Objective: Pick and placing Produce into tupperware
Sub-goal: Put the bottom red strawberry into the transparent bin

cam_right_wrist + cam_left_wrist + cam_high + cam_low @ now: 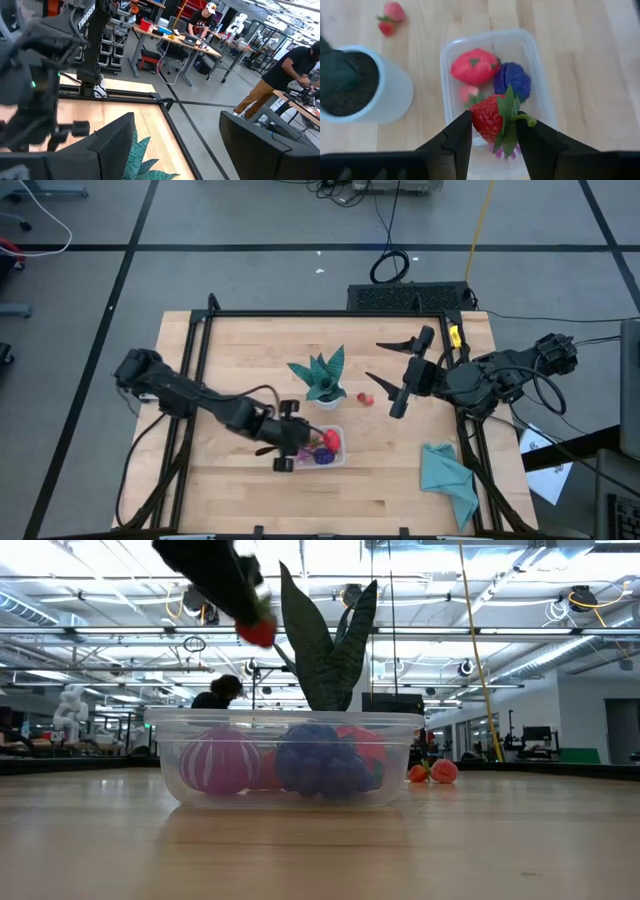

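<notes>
While plant (322,379) stands near, left gripper (493,134) grips strawberry (488,118) over tupperware (535,55).

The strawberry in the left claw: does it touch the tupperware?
Apart. The low view shows the strawberry held clear above the tupperware rim.

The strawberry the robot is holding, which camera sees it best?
The left wrist view. There the strawberry fills the middle, pinched by the left gripper above the tupperware. The low view shows only a red bit under the gripper. In the high view I cannot make it out. The right wrist view misses it.
</notes>
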### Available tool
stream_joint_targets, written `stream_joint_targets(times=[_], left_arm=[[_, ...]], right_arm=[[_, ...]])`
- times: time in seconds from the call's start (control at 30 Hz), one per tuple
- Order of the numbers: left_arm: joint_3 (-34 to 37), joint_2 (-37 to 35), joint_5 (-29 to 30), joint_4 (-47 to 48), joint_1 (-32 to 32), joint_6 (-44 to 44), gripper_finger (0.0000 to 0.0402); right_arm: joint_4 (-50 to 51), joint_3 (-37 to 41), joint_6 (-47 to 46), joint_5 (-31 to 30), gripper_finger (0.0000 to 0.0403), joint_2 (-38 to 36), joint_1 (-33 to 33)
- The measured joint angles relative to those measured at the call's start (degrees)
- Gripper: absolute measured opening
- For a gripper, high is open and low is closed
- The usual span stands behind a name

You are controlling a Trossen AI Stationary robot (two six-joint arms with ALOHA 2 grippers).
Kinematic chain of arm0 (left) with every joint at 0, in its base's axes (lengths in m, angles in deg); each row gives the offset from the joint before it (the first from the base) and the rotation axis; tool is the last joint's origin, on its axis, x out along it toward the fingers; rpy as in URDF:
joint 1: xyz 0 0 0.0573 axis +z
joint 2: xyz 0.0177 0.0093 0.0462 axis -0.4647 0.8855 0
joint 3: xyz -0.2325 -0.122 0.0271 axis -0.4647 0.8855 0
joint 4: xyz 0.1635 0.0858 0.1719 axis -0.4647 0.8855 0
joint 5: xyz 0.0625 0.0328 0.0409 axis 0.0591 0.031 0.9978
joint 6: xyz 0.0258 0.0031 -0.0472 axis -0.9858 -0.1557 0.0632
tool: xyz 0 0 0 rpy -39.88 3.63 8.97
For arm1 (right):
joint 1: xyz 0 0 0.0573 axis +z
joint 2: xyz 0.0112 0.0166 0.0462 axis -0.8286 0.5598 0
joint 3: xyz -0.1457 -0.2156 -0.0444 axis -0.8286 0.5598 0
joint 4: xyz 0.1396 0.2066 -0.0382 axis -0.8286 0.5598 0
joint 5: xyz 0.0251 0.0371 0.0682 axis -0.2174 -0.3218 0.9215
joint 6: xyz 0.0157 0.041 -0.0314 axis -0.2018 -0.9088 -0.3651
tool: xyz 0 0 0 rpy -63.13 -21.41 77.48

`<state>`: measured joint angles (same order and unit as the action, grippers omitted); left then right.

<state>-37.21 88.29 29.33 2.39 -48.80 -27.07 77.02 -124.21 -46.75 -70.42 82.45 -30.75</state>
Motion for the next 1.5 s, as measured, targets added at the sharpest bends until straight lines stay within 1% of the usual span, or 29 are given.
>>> stream_joint_targets(times=[0.07, 0.2, 0.37, 0.73, 0.8, 1.5], left_arm=[[-1.68, 2.46, -1.47, 2.11, 1.1, -0.66, 0.0145], [-3.6, 6.36, -2.32, 5.19, 2.29, -0.6, 0.0145], [-4.21, 8.67, -5.75, 4.23, 3.31, -0.61, 0.0145], [-4.17, 11.23, -8.11, 3.18, 3.47, 0.36, 0.0145], [-4.23, 11.44, -8.11, 2.01, 3.47, 0.17, 0.0145], [-4.19, 11.61, -7.84, 2.0, 4.6, -0.6, 0.0145]], right_arm=[[0.32, 0.0, 0.0, -0.02, 0.0281, 0.0, 0.0], [0.33, 0.0, 0.38, -0.02, 0.0281, 0.0, 0.0], [0.29, 0.0, 1.44, -0.02, 0.0281, 0.0, 0.0], [0.33, 0.0, 1.5, -0.02, 0.0281, 0.0, 0.0], [0.29, 0.0, 1.51, 0.0, 0.0281, 0.0, 0.0], [0.75, 0.0, 1.31, 0.0, 0.0281, 0.0, 0.0]])
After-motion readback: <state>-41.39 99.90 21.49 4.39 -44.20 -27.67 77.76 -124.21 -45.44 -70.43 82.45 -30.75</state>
